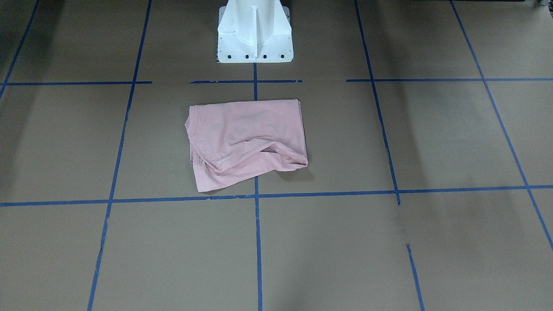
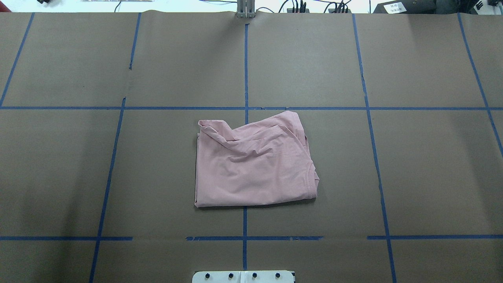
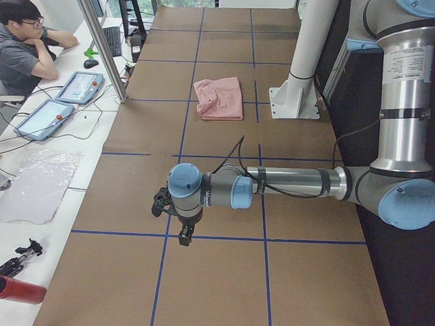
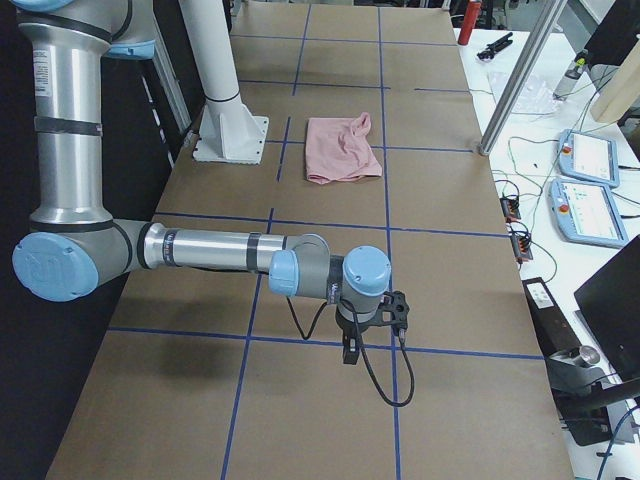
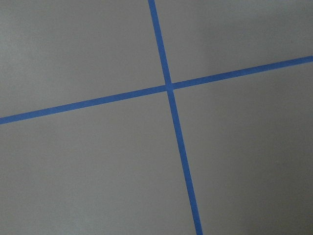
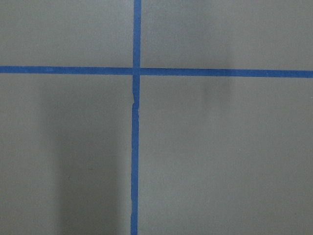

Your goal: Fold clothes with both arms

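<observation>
Left gripper (image 3: 183, 234), right gripper (image 4: 349, 352): black, hanging over brown paper (image 2: 314, 59), well out to either side of white pedestal (image 1: 255, 39). Spread or pinched? Can't tell, only side views catch them. Left arm (image 3: 292, 182), right arm (image 4: 210, 250): shiny silver tubes, blue caps. Pink shirt (image 2: 251, 169): soft, wrinkly folded rectangle, flat just in front of pedestal. Wrist cams: just matte paper and blue tape (image 5: 168, 88) cross.
</observation>
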